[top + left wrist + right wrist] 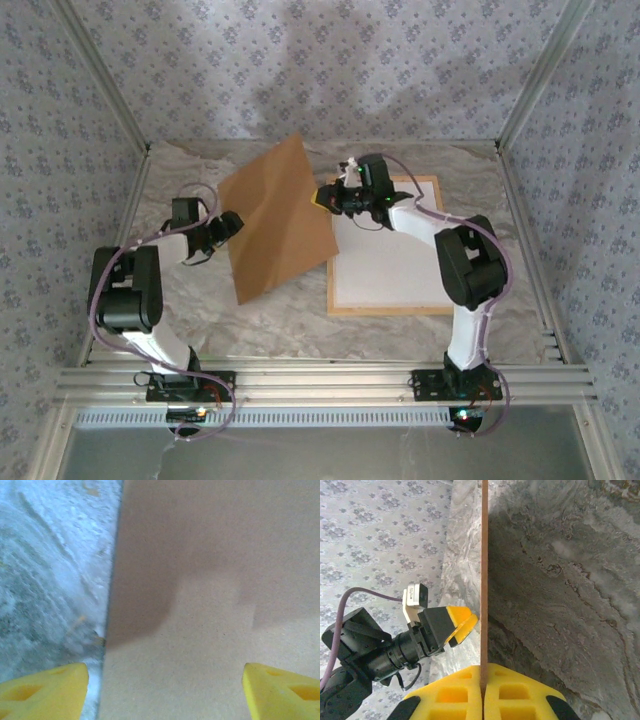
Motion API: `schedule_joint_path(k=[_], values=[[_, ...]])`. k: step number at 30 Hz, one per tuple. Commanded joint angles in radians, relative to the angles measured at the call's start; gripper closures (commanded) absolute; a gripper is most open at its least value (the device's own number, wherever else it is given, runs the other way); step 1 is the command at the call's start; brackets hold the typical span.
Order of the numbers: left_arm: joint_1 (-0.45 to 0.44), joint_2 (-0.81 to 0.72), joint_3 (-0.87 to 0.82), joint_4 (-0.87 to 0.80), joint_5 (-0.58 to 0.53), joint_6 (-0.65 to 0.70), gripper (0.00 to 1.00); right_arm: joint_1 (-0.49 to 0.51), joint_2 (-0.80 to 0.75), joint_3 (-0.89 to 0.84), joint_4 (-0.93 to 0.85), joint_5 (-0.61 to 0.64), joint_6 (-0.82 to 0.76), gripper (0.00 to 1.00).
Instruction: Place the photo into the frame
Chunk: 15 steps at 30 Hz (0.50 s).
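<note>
Right wrist cam: right pincer point(482, 677) pinched tight on the brown board point(484, 580), left pincer point(162, 690) spread wide, holding nothing. Frame point(390, 309) lies flat just right of the board. Probably best to swing the board clear slowly.

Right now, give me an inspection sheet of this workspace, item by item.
surface: marbled grey table.
job's things: frame lies flat on the right side, a white sheet inside it; brown backing board held up at a tilt between the arms.
clutter: nothing seen.
grippers: right gripper shut on the backing board's edge; left gripper open, pointed at the board's face.
cables: purple cable runs along each arm.
surroundings: patterned walls; aluminium rails at the near edge.
</note>
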Motion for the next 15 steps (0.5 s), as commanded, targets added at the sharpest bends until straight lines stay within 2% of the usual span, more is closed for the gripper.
schedule_joint_path(k=[1, 7, 13, 15], values=[[-0.002, -0.154, -0.011, -0.050, 0.027, -0.006, 0.19, -0.068, -0.179, -0.049, -0.036, -0.106, -0.056, 1.00], [-0.004, -0.342, -0.104, -0.030, -0.027, -0.025, 0.18, -0.267, -0.460, -0.240, -0.166, -0.210, -0.107, 1.00], [-0.011, -0.362, -0.112, -0.038, -0.011, -0.031, 0.19, -0.472, -0.663, -0.254, -0.518, -0.302, -0.290, 1.00], [-0.019, -0.356, -0.109, -0.034, -0.004, -0.034, 0.19, -0.536, -0.706, -0.247, -0.605, -0.294, -0.319, 1.00]])
